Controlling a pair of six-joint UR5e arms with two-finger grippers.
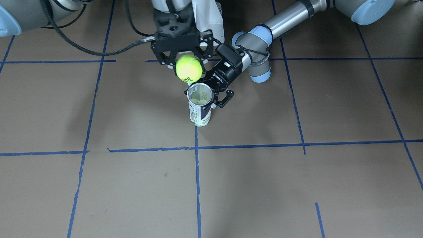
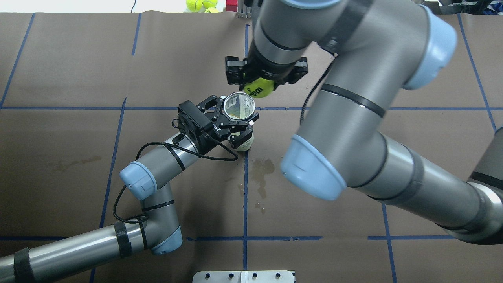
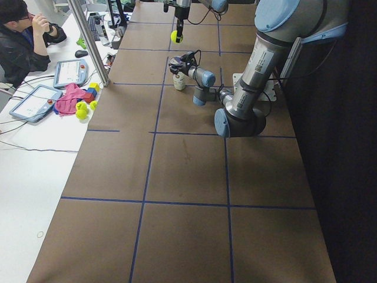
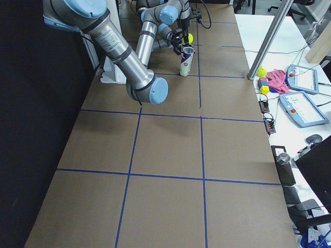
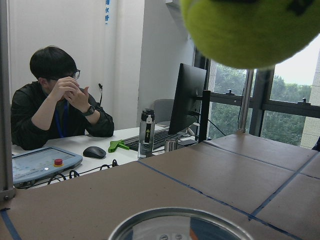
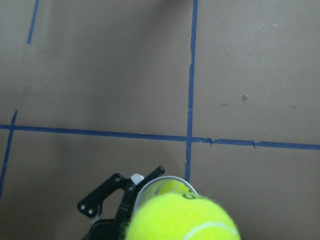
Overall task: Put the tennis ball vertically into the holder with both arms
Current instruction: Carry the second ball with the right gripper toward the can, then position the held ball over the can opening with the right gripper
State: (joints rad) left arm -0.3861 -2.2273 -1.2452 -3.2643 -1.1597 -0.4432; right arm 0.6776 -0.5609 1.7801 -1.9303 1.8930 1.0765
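The holder (image 1: 200,112) is a clear can with a white and navy label. It stands upright on the brown table, metal-rimmed mouth (image 2: 238,106) up. My left gripper (image 2: 238,113) is shut on the can just below the rim. My right gripper (image 2: 258,87) points down and is shut on a yellow tennis ball (image 1: 188,67). It holds the ball above the mouth and off to its far side, not over it. Something yellow shows inside the can (image 6: 167,186). The left wrist view shows the rim (image 5: 180,220) below and the ball (image 5: 250,30) overhead.
The white pedestal base (image 2: 243,277) stands at the robot's side. Loose tennis balls (image 2: 200,4) lie at the far table edge. A stain (image 2: 261,169) marks the paper near the can. An operator (image 3: 23,41) sits at the side desk with tablets and toys (image 3: 76,103).
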